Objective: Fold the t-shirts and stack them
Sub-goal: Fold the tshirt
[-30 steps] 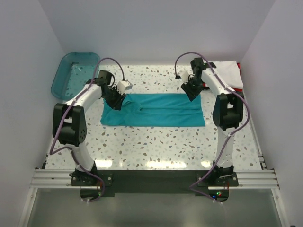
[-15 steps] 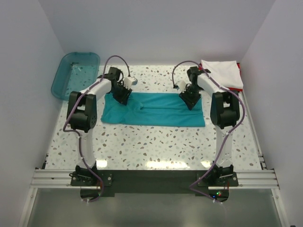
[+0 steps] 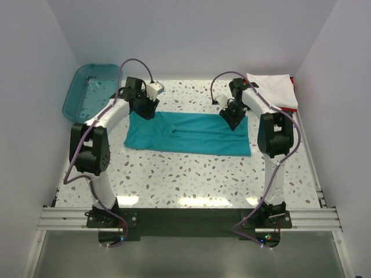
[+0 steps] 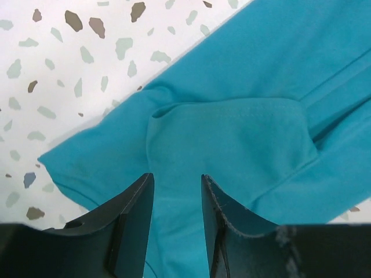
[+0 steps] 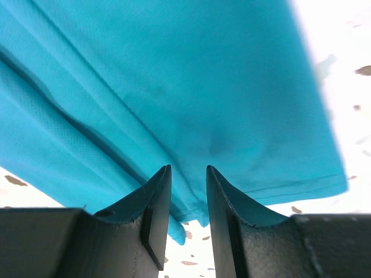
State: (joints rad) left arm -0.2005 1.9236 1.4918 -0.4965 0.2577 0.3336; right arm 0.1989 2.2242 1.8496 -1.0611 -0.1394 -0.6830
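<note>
Teal shirt (image 3: 188, 133), folded lengthwise, laid on table (image 3: 191, 174); left tool (image 4: 174, 191) and right tool (image 5: 188, 185) open over it.

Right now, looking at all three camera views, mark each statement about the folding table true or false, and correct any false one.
1. The teal-blue t-shirt lies spread out as a long band across the table. True.
2. The plastic bin sits at the far right corner. False: it sits at the far left corner.
3. The white t-shirt lies at the far right, on top of something red. True.
4. The left gripper is over the white t-shirt. False: it is over the teal-blue t-shirt's left end.
5. The right gripper has teal-blue cloth between its fingers. True.
</note>
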